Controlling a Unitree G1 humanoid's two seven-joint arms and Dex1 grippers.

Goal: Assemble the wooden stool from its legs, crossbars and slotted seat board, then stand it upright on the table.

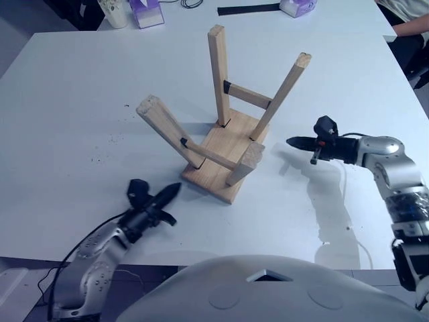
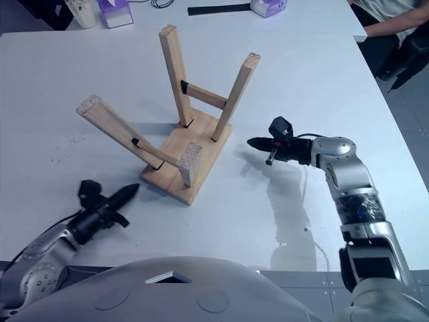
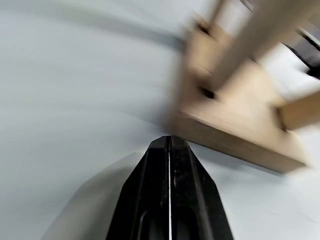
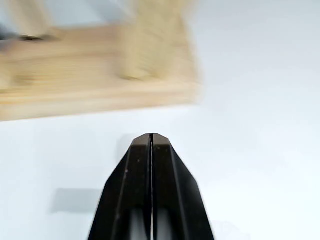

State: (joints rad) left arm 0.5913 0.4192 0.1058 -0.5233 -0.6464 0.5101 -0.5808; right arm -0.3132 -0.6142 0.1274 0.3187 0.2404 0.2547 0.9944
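Note:
The wooden stool lies upside down in the middle of the white table [image 1: 80, 100], its slotted seat board [image 1: 224, 151] flat on the surface. Two legs [image 1: 218, 74] stand up at the far side, joined by a crossbar [image 1: 248, 96]. The near pair of legs [image 1: 166, 127] stands up too, linked by another crossbar [image 1: 213, 156]. My left gripper [image 1: 173, 190] is shut and empty, close to the board's near corner. My right gripper [image 1: 292, 141] is shut and empty too, just right of the board.
At the table's far edge stand a purple-and-white box [image 1: 146, 12], a white object [image 1: 112, 12], another small box [image 1: 297, 7] and a black strip [image 1: 247, 9]. A person sits beyond the far right corner [image 1: 410, 15].

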